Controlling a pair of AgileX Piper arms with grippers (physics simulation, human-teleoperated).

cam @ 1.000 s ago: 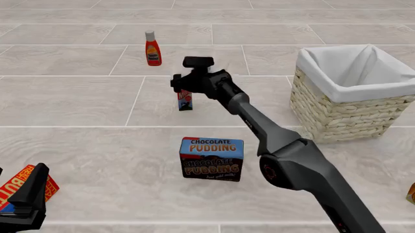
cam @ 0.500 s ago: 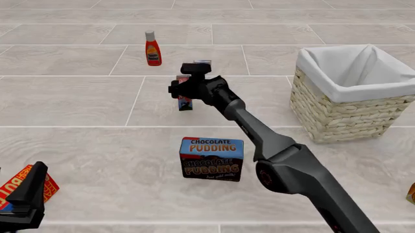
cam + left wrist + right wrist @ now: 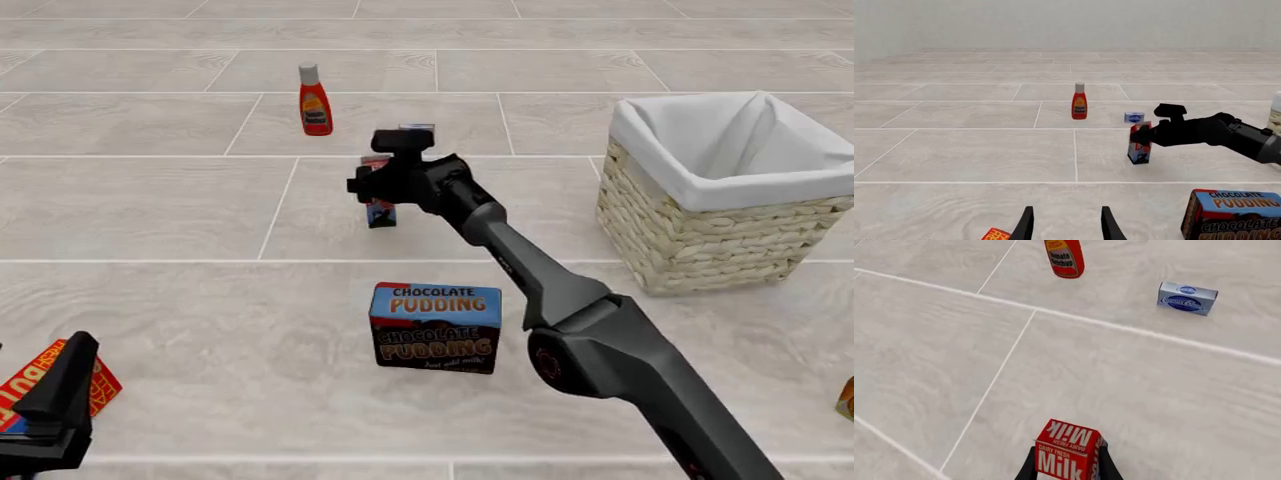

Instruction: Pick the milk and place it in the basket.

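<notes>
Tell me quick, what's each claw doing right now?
Left claw: open, holding nothing.
Right claw: closed on the milk, one finger on each side of the carton.

The tiled floor [image 3: 160, 200] holds the milk [image 3: 380, 208] in the middle, ketchup bottle [image 3: 315, 101] at eleven o'clock, basket [image 3: 721, 200] at three, pudding box [image 3: 437, 327] at six

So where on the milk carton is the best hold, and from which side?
Take the milk by its narrow side faces near the red top, coming in level from the side. It stands upright, tall and slim, so a wider face or a low hold looks more likely to tip it. The right tool already has a finger on each side of the top; whether it has closed is not clear.
</notes>
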